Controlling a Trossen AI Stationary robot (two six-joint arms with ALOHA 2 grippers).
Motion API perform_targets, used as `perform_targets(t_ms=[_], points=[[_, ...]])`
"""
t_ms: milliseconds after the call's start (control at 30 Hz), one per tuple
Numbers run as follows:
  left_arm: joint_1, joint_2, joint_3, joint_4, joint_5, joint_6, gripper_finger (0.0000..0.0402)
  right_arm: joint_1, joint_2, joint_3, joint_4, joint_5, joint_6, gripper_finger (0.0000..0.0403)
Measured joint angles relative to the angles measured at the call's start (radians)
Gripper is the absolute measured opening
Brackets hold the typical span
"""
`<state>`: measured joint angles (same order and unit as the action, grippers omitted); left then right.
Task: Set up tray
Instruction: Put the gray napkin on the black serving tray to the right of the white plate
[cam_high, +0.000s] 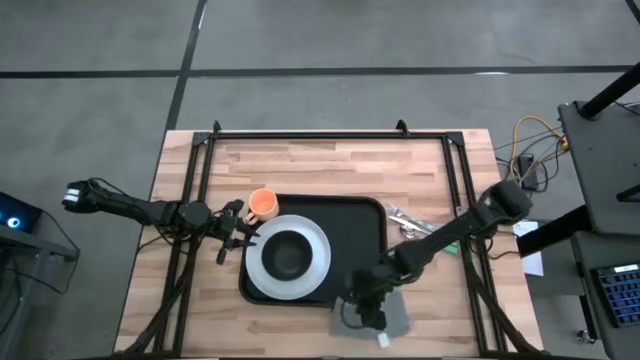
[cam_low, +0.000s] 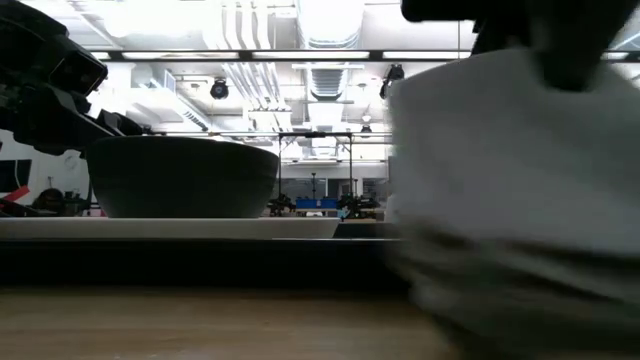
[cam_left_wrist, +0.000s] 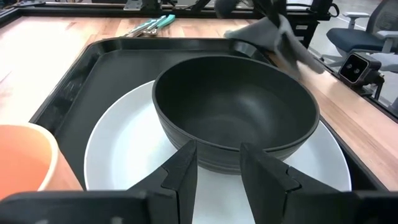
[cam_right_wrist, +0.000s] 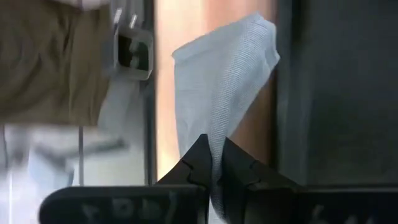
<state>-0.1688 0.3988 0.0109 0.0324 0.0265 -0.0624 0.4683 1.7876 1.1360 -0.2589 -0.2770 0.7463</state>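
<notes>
The black tray (cam_high: 355, 225) lies mid-table. On it stands a white plate (cam_high: 255, 270) with a dark bowl (cam_high: 287, 256) resting in it. My left gripper (cam_left_wrist: 217, 165) waits open at the plate's left rim, its fingers just short of the bowl (cam_left_wrist: 236, 106). An orange cup (cam_high: 262, 204) stands at the tray's far left corner. My right gripper (cam_high: 368, 305) is shut on a grey cloth (cam_high: 390, 315) by the tray's near right corner. In the low view the cloth (cam_low: 510, 200) fills the right side. My right gripper pinches the grey cloth between its two fingers at one end (cam_right_wrist: 216, 163). The fingers slant down from the table's far right. The cloth stretches away from the fingertips to a free corner (cam_right_wrist: 258, 28); its lower part (cam_low: 500, 310) seems to reach the table.
Cutlery (cam_high: 405, 218) lies on the wood just right of the tray's far right corner. A black frame (cam_high: 330, 135) runs along the table's far and side edges. Bare wood (cam_high: 330, 165) shows beyond the tray.
</notes>
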Motion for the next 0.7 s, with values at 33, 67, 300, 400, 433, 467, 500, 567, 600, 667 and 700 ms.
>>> perform_targets(t_ms=[33, 67, 300, 400, 433, 467, 500, 567, 600, 667, 700], points=[[0.0, 0.0, 0.0, 0.0, 0.0, 0.0, 0.0101, 0.0, -0.027, -0.037, 0.044, 0.042, 0.035, 0.0009], [0.0, 0.0, 0.0, 0.0, 0.0, 0.0, 0.0101, 0.0, -0.053, -0.08, 0.082, 0.085, 0.074, 0.0009], [0.0, 0.001, 0.0, -0.008, 0.0, 0.0, 0.0101, 0.005, -0.201, -0.371, 0.362, 0.295, 0.263, 0.0009], [0.0, 0.0, 0.0, -0.011, 0.0, 0.0, 0.0101, 0.006, -0.241, -0.466, 0.487, 0.373, 0.315, 0.0009], [0.0, 0.0, 0.0, -0.011, 0.0, 0.0, 0.0101, 0.006, -0.25, -0.492, 0.516, 0.403, 0.323, 0.0009], [0.0, 0.0, 0.0, -0.011, 0.0, 0.0, 0.0101, 0.005, -0.255, -0.515, 0.536, 0.436, 0.324, 0.0009], [0.0, 0.0, 0.0, -0.011, 0.0, 0.0, 0.0101, 0.005, -0.26, -0.533, 0.554, 0.468, 0.324, 0.0009], [0.0, 0.0, 0.0, -0.011, 0.0, 0.0, 0.0101, 0.005, -0.265, -0.559, 0.592, 0.541, 0.324, 0.0009], [0.0, 0.0, 0.0, -0.011, 0.0, 0.0, 0.0101, 0.005, -0.265, -0.568, 0.61, 0.572, 0.324, 0.0009], [0.0, 0.0, 0.0, -0.011, 0.0, 0.0, 0.0101, 0.005, -0.265, -0.58, 0.616, 0.62, 0.324, 0.0009], [0.0, 0.0, 0.0, -0.011, 0.0, 0.0, 0.0101, 0.005, -0.265, -0.584, 0.613, 0.648, 0.325, 0.0009]])
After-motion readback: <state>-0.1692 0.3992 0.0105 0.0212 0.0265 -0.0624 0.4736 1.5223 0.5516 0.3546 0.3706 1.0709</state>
